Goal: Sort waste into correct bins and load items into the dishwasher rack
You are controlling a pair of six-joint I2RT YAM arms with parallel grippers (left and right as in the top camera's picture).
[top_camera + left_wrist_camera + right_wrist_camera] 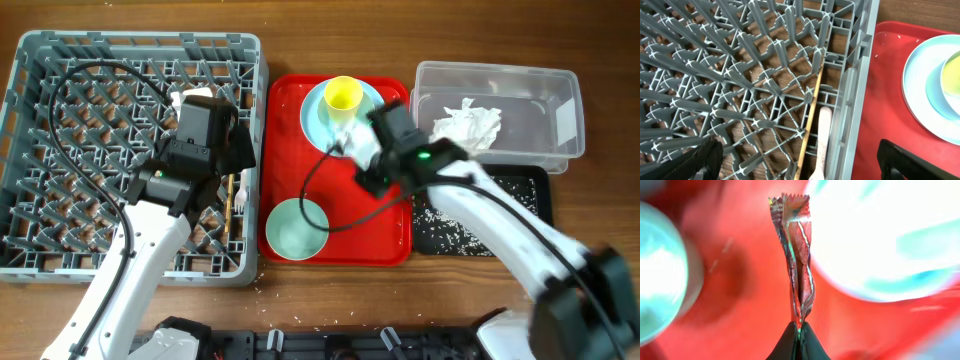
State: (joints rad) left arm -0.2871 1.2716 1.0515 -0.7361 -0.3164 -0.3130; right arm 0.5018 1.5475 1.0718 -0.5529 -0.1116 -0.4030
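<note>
The dishwasher rack point(140, 42) is seen at the left of the wooden table point(320, 40); the left gripper point(800, 150) is held above its right-hand side, with the two fingers spread wide apart and nothing between them. In the left wrist view the wooden chopsticks point(812, 112) are laid along the rack's right wall, and the white plastic fork point(823, 137) is lodged just beside them, between chopsticks and wall.

The red tray point(390, 235) is set between the rack and the bins; the pale blue plate point(314, 118) is placed at its far end with the yellow cup point(343, 95) standing on it, and the blue-green bowl point(295, 228) is placed at its near end.

The right gripper point(798, 332) is held over the red tray, near the plate; its fingers are pressed together on the lower end of the red wrapper point(797, 255), which is pinched upright and twisted; the background of that view is blurred.

The crumpled napkin point(466, 125) is lying inside the clear tub point(500, 72); the black tray point(541, 215) is set just in front of it, and rice-like scraps point(440, 225) are scattered across it.
</note>
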